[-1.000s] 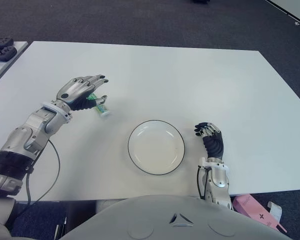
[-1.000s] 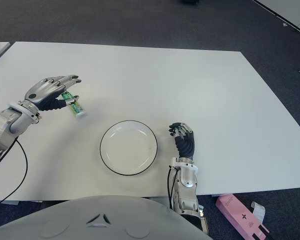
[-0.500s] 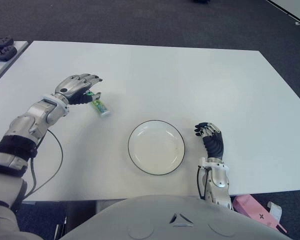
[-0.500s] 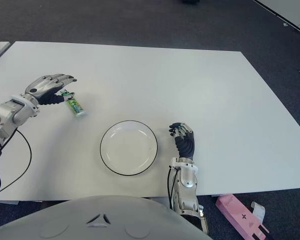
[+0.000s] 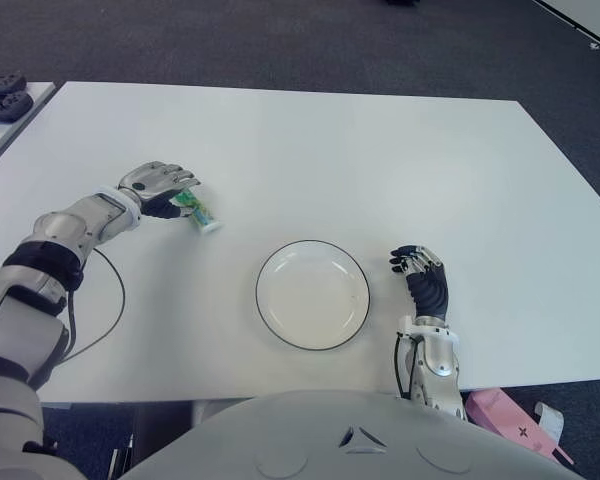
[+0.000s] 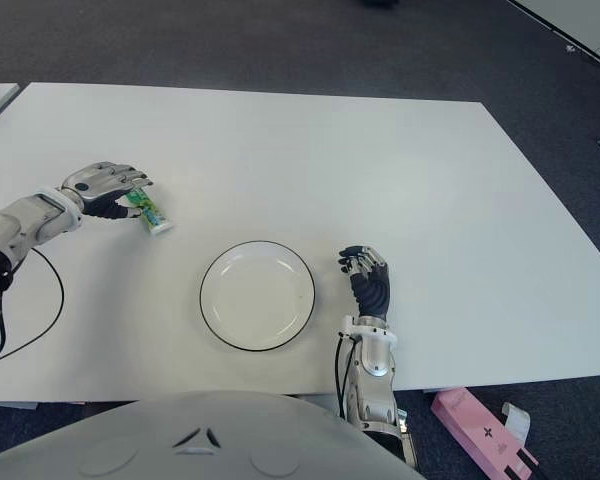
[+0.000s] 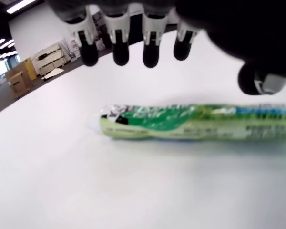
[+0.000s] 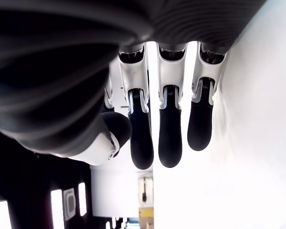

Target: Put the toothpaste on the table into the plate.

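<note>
The toothpaste (image 5: 198, 212) is a green and white tube lying flat on the white table (image 5: 380, 150), left of the plate. My left hand (image 5: 177, 192) is low over its far end. In the left wrist view the tube (image 7: 190, 121) lies under the spread fingers (image 7: 119, 45) and thumb, which do not touch it; the hand is open. The white plate (image 5: 312, 294) with a dark rim lies empty near the table's front edge. My right hand (image 5: 418, 268) shows just right of the plate, fingers loosely bent around nothing.
Black devices (image 5: 2, 95) lie on a side table at the far left. A cable (image 5: 108, 320) hangs from my left forearm over the table's front left. A pink box (image 5: 510, 415) lies on the floor at the lower right.
My left hand has come down and drawn back to the left, from above the tube to low over its end. The tube, the plate and the right hand have not moved.
</note>
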`<act>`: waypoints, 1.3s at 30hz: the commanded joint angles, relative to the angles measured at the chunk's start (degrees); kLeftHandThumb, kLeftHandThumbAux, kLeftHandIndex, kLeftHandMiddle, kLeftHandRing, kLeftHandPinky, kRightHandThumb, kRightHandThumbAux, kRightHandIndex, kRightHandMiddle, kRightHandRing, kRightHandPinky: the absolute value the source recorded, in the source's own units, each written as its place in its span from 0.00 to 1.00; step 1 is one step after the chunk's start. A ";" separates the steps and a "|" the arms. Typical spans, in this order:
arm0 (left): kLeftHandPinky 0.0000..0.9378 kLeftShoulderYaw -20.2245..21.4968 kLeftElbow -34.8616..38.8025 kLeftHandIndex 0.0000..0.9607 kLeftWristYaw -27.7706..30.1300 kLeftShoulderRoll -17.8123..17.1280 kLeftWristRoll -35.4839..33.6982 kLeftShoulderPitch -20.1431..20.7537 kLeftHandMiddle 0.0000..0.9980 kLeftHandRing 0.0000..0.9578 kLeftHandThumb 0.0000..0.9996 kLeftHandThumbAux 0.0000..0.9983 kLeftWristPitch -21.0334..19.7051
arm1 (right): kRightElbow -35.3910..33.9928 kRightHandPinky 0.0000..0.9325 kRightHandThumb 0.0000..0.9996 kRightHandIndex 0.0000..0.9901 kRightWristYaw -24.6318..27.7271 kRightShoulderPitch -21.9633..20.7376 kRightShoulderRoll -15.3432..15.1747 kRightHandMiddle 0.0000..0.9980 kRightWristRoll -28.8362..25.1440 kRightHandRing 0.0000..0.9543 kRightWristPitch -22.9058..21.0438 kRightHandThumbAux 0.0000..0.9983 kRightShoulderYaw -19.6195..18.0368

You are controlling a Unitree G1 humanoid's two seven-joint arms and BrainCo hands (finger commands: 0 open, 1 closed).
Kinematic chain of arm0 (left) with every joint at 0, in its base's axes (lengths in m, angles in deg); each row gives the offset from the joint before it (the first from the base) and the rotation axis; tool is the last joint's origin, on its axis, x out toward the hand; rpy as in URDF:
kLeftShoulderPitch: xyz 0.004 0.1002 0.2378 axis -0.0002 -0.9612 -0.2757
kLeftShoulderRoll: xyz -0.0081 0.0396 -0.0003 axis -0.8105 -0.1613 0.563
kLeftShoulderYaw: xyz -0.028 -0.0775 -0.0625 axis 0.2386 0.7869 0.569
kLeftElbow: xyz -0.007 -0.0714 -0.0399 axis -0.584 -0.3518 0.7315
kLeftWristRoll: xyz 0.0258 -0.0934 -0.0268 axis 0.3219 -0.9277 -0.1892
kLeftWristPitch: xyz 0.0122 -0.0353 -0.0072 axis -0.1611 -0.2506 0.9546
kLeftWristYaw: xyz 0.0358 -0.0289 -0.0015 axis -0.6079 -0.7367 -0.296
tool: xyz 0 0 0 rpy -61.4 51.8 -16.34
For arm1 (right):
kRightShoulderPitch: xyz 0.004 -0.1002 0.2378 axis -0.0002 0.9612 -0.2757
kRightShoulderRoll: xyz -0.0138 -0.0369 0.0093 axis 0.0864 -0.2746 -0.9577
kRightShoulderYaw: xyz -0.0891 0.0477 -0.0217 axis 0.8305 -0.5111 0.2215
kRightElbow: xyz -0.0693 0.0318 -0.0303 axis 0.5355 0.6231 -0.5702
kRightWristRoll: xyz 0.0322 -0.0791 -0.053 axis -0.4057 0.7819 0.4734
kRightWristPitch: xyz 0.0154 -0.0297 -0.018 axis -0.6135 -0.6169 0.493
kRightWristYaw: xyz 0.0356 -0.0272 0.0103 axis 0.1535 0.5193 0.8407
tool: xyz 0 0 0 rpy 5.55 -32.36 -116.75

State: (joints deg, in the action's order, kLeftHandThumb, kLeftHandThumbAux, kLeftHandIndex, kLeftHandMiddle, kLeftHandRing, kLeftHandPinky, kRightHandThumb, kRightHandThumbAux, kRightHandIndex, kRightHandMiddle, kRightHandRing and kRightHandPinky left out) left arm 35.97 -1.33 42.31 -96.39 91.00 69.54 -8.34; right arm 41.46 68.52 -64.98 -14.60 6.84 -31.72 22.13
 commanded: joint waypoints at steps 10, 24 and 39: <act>0.10 -10.82 -9.33 0.00 -5.28 0.49 8.47 6.96 0.02 0.02 0.45 0.26 2.14 | -0.65 0.49 0.71 0.43 -0.24 0.81 0.49 0.49 0.73 0.50 -0.77 0.73 0.37; 0.06 -18.94 -11.60 0.00 -8.29 -0.08 13.29 10.17 0.00 0.00 0.44 0.28 3.27 | -1.03 0.49 0.71 0.43 -0.42 1.26 0.73 0.48 0.97 0.50 -0.84 0.73 0.58; 0.06 -27.37 -10.11 0.00 -13.90 -2.82 21.13 13.00 0.00 0.00 0.47 0.33 4.66 | -1.77 0.49 0.71 0.43 -0.97 2.21 1.50 0.48 1.05 0.49 -1.28 0.73 1.03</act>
State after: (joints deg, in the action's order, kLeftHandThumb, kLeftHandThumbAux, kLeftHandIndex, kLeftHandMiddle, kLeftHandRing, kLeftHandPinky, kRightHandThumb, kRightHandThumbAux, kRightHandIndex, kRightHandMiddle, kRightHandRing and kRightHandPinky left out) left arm 10.72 -11.44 29.15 -98.86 109.91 82.46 -4.97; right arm 39.91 67.78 -63.02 -13.85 7.90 -31.73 22.75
